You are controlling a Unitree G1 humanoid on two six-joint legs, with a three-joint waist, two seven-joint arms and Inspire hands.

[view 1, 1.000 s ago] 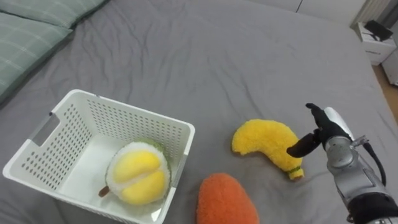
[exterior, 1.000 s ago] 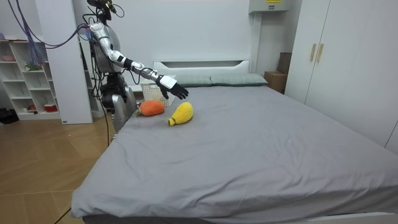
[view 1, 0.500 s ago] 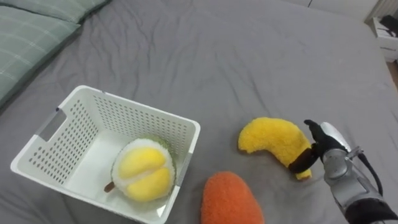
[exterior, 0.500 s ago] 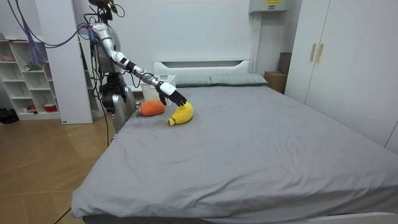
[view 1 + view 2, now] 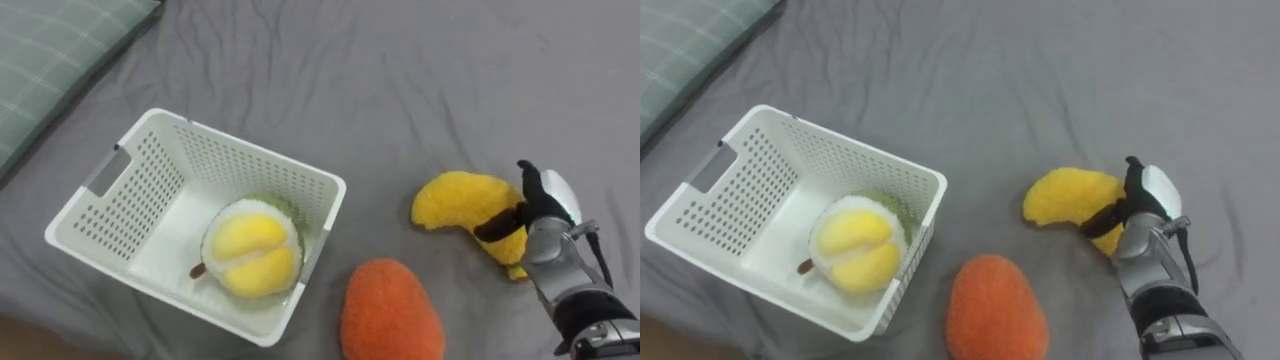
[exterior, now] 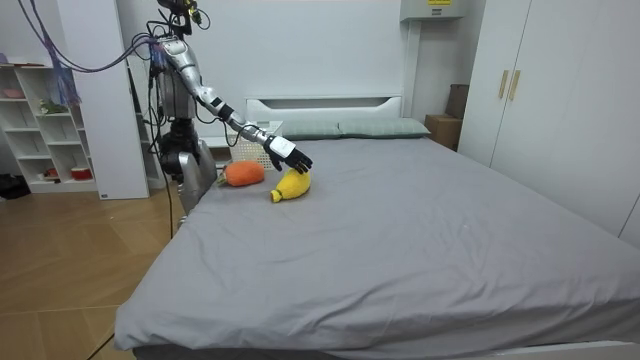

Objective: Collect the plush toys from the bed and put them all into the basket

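A yellow banana-shaped plush toy lies on the grey bed to the right of a white perforated basket. My right hand sits on the toy's narrow right end, with the dark thumb held open across it and the fingers behind it. In the basket rests a round yellow-and-white plush fruit. An orange plush toy lies on the sheet just in front of the basket's right corner. In the room view I stand at the bed's side near its head, my right arm stretched out to the yellow toy.
A green checked pillow lies at the far left, beyond the basket. Grey sheet stretches wide behind the toys. In the room view a white shelf unit stands behind me and wardrobes line the far side.
My right hand has come down from above the yellow toy onto its narrow end, and the hand is still open. The eye views have shifted with my head.
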